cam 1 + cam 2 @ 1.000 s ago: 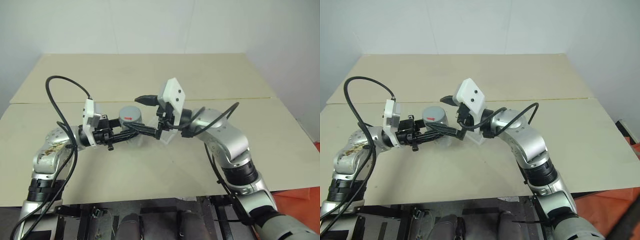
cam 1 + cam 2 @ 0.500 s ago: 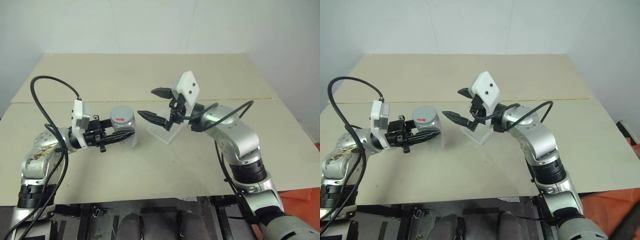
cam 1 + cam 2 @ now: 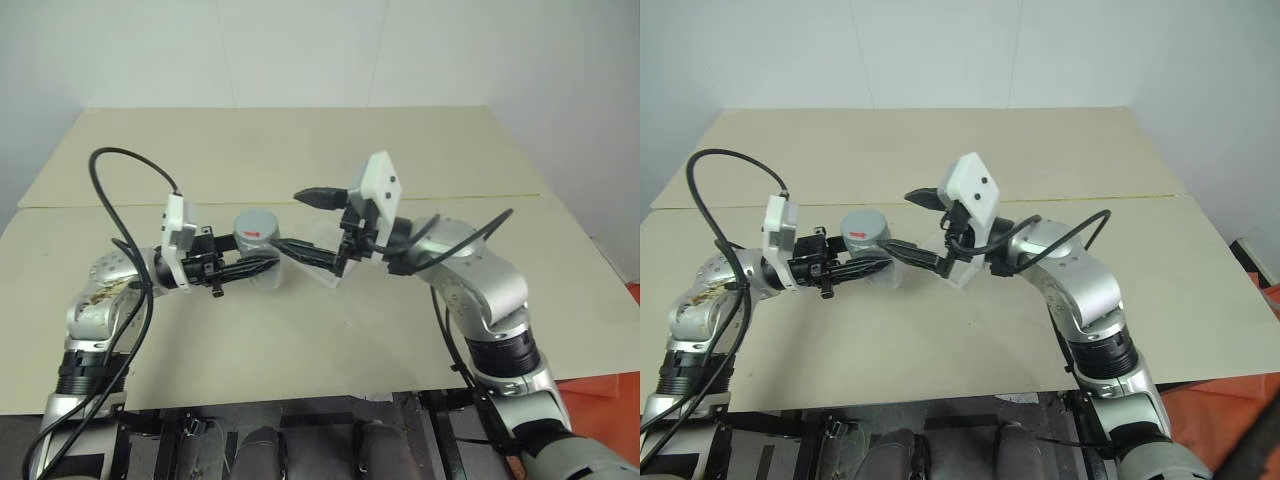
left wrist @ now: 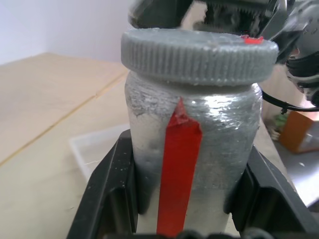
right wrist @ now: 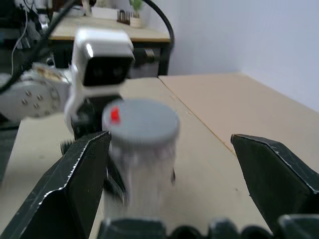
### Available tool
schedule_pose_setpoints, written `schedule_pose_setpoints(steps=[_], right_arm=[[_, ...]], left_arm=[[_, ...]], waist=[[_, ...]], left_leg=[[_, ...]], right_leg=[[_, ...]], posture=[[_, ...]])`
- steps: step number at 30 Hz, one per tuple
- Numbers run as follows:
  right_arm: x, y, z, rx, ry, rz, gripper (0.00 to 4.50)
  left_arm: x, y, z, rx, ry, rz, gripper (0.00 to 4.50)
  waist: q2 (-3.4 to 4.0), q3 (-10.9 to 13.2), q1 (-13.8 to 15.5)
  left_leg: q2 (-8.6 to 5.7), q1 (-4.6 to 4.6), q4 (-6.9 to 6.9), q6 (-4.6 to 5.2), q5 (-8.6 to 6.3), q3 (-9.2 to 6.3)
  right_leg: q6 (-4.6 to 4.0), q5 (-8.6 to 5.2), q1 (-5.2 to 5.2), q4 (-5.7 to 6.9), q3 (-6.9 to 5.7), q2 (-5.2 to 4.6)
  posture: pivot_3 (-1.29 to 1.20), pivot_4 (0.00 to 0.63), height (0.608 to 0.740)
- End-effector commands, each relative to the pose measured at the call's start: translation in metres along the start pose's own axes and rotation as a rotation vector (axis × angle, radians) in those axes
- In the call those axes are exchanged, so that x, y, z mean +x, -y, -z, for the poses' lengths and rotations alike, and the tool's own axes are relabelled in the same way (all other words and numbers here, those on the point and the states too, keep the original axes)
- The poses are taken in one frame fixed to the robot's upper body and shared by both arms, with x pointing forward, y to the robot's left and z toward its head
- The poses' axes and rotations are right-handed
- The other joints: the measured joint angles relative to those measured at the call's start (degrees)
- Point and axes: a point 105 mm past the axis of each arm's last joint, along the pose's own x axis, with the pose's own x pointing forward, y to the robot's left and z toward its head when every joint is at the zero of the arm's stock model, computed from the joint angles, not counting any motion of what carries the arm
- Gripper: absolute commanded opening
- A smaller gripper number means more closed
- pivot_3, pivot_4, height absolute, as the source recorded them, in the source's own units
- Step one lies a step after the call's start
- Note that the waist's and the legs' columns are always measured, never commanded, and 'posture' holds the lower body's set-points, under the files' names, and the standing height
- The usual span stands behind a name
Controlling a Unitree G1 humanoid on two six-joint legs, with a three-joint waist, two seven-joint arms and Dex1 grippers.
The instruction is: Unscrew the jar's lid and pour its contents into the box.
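Beige tabletop [image 3: 420, 150]: left end effector [image 3: 262, 266] clamps the silvery jar [image 4: 192, 144], ribbed lid [image 4: 199, 54] on; right end effector [image 3: 305, 222] spread wide.

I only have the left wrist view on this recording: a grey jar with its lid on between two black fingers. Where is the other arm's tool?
Observer: The right tool is beside the lid, fingers spread wide, not touching it.
Operator: Is the jar standing on the table?
Observer: I can't tell; the left tool is shut on the jar, which is upright, but its base is hidden.
Operator: I see a corner of a tray behind it. What is it?
Observer: It is the clear box, on the table under the right tool, next to the jar.
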Motion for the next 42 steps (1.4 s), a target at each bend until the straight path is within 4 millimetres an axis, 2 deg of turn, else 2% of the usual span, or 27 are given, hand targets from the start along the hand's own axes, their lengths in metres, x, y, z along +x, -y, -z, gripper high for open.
schedule_pose_setpoints(steps=[1, 9, 15, 18, 27, 42], right_arm=[[0.008, -0.002, -0.015, -0.027, 0.045, -0.013, 4.48], [0.022, -0.008, -0.012, -0.021, 0.037, -0.046, 4.48], [0.03, -0.003, -0.009, -0.006, 0.026, -0.021, 4.48], [0.032, 0.009, -0.004, 0.001, -0.002, 0.043, 4.48], [0.019, 0.017, 0.006, -0.005, -0.048, 0.074, 4.48], [-0.001, 0.028, 0.007, -0.026, -0.078, 0.104, 4.48]], left_arm=[[0.006, -0.001, -0.008, 0.05, 0.02, 0.038, 1.91], [0.009, 0.0, -0.007, 0.057, 0.022, 0.055, 1.91], [0.007, 0.001, -0.008, 0.063, 0.021, 0.056, 1.91], [0.006, 0.0, -0.008, 0.066, 0.02, 0.052, 1.91], [0.001, 0.0, -0.01, 0.078, 0.017, 0.042, 1.91], [-0.006, 0.002, -0.015, 0.1, 0.003, 0.034, 1.91]], waist=[[0.0, 0.0, 0.05], [0.0, 0.0, 0.07], [0.0, 0.0, 0.01], [0.0, 0.0, 0.01], [0.0, 0.0, 0.05], [0.0, 0.0, 0.01]], left_leg=[[0.0, -0.01, 0.0, 0.0, 0.0, 0.0], [0.0, -0.02, 0.01, 0.01, 0.0, 0.0], [0.0, -0.02, 0.0, 0.01, 0.0, 0.0], [0.0, -0.03, 0.0, 0.01, 0.0, 0.0], [0.0, -0.04, 0.01, 0.0, 0.0, 0.0], [0.01, -0.03, 0.0, 0.01, 0.0, 0.0]], right_leg=[[0.0, 0.0, 0.0, 0.0, 0.0, 0.0], [0.0, 0.0, 0.01, 0.08, -0.01, 0.0], [0.0, 0.0, 0.0, 0.1, -0.01, 0.0], [0.0, 0.0, 0.0, 0.1, -0.01, 0.0], [0.0, 0.0, 0.0, 0.1, -0.01, 0.0], [0.0, 0.0, 0.0, 0.09, -0.01, 0.0]], posture=[[0.0, 0.15, 0.74], [0.0, 0.15, 0.74], [0.0, 0.15, 0.74], [0.0, 0.15, 0.74], [0.0, 0.15, 0.74], [0.0, 0.15, 0.74]])
